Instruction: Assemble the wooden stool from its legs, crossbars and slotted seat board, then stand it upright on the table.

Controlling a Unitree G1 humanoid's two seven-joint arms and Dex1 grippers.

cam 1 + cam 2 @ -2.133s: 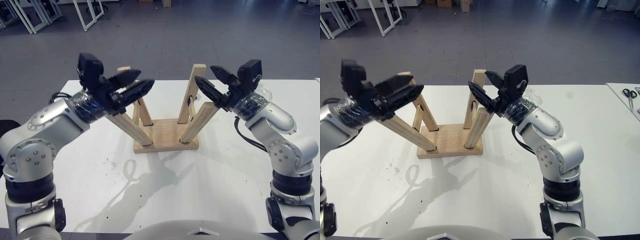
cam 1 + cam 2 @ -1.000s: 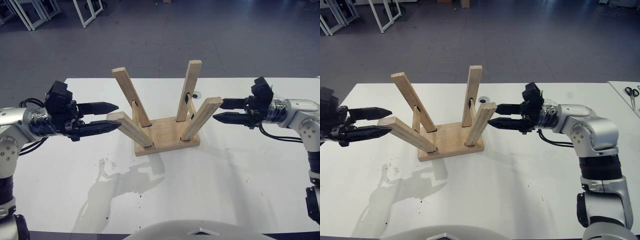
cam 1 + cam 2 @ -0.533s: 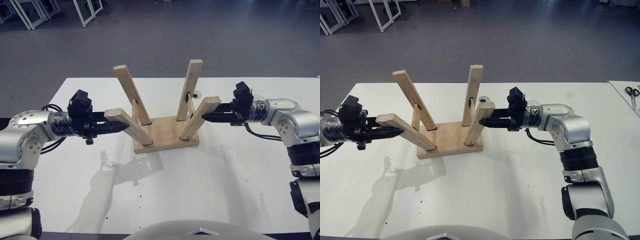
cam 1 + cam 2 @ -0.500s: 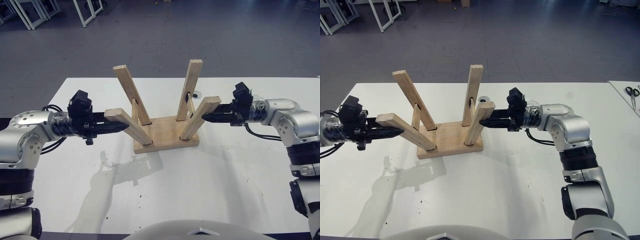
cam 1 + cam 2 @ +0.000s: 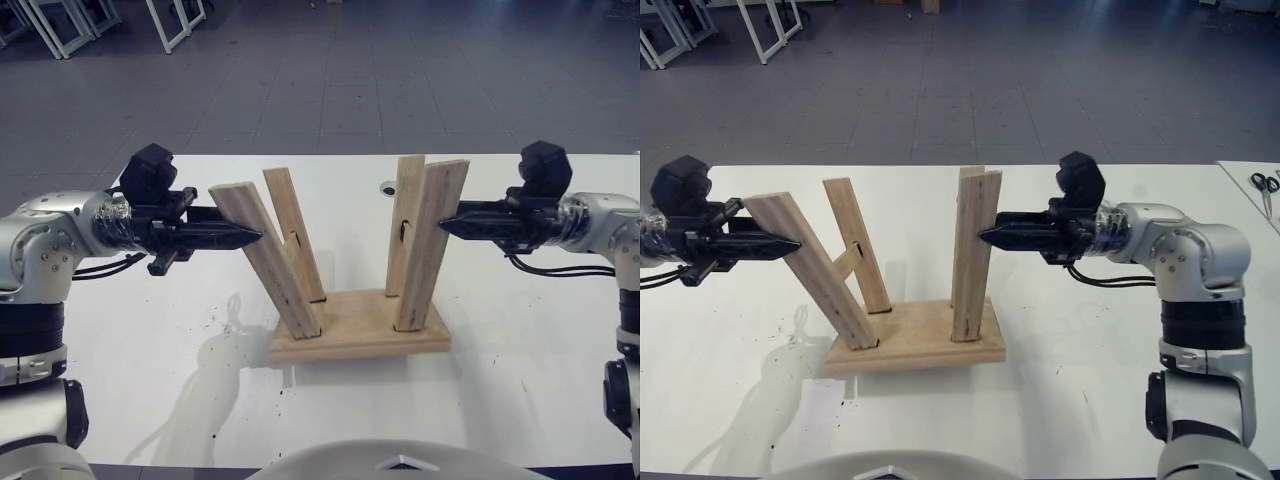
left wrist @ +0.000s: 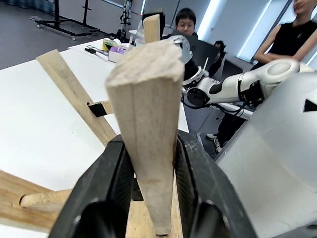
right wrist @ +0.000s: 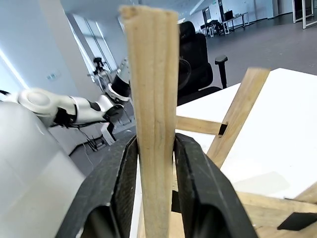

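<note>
The wooden stool stands upside down, its seat board [image 5: 360,340] lowest and its legs pointing up. Crossbars [image 5: 848,262] join the legs. My left gripper [image 5: 250,237] is shut on the top of the near left leg [image 5: 265,265]; in the left wrist view its fingers [image 6: 106,193] press both sides of that leg [image 6: 146,104]. From the other side my right gripper [image 5: 445,225] is shut on the top of the near right leg [image 5: 428,250], and the right wrist view has its fingers [image 7: 195,183] clamping that leg [image 7: 153,74]. Whether the board touches the table, I cannot tell.
The white table [image 5: 520,400] has free room on both sides of the stool and in front of it. A small round fitting [image 5: 386,186] sits near the table's far edge. Scissors [image 5: 1262,185] lie on a neighbouring table at the right.
Both grippers have gone from open beside the front legs to shut on their tops. The stool has come nearer to me and now stands with its legs steeper.
</note>
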